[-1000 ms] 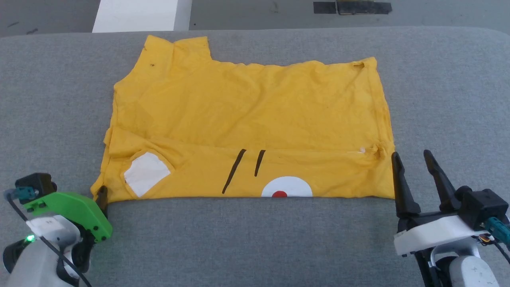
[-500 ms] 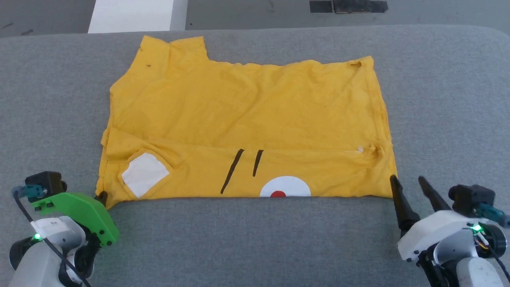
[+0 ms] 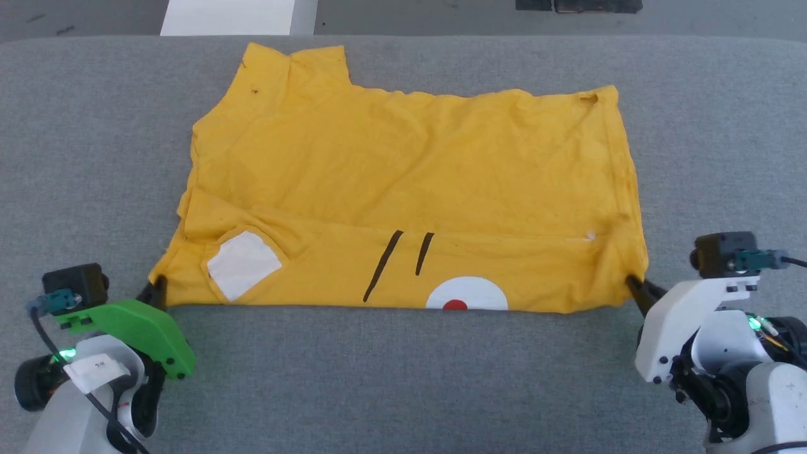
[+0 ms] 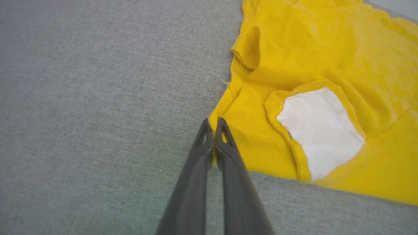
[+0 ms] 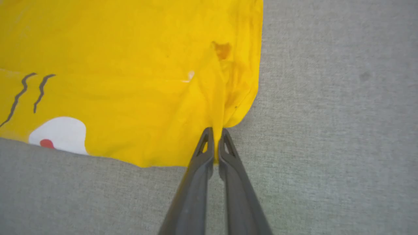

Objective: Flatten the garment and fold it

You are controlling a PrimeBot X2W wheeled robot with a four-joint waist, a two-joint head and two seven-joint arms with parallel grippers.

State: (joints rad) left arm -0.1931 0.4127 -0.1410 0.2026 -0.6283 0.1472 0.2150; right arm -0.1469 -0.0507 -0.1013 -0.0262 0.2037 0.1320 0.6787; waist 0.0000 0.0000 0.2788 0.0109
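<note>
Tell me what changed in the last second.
The right gripper, open beside the T-shirt a second ago, moved in and shut on its near right corner. The left gripper also shut on the near left corner; the T-shirt lies spread on the grey surface as before.

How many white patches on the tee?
2 on the bright yellow cotton T-shirt: angular white patch near left corner; half-round white patch with red dot at the near fold. Others may be hidden.
</note>
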